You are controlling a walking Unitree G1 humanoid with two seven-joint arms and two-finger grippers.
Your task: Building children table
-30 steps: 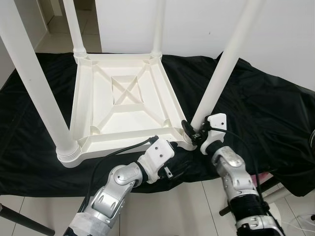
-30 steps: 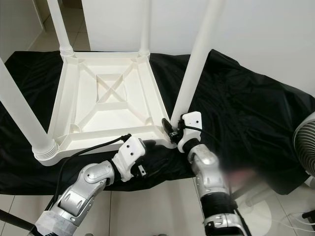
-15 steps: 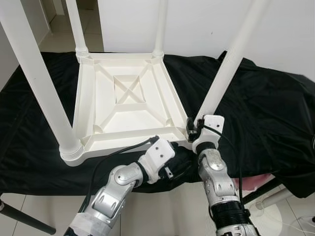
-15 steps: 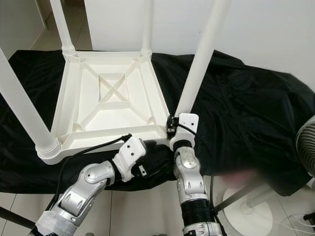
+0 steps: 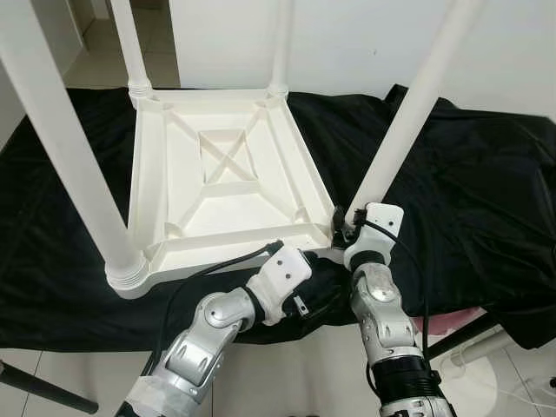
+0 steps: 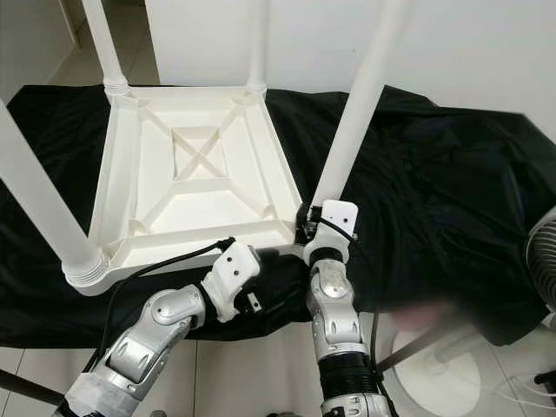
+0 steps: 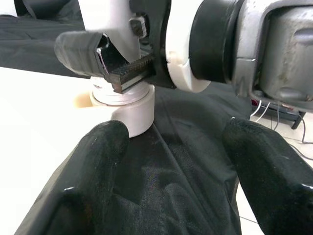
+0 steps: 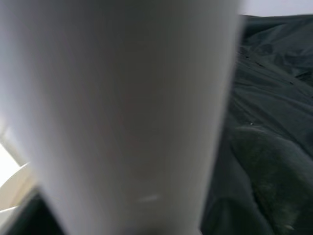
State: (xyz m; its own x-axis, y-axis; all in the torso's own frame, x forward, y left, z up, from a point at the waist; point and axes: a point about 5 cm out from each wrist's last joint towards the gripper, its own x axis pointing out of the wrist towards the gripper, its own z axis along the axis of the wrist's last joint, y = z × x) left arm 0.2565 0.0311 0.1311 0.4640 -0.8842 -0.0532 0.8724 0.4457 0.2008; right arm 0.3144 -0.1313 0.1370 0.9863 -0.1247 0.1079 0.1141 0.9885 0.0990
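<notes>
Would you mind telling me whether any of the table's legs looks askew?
The near-right leg leans outward from the upturned white table, while the other three stand straighter. The right gripper is at its base.

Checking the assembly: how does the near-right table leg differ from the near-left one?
The near-right leg has the right end effector open around its base; the near-left leg is untouched. The near-right leg tilts to the right, while the near-left leg tilts left. A ribbed collar shows at the near-left leg's base; the near-right leg's base shows one too. Both are white tubes on the upturned tabletop.
</notes>
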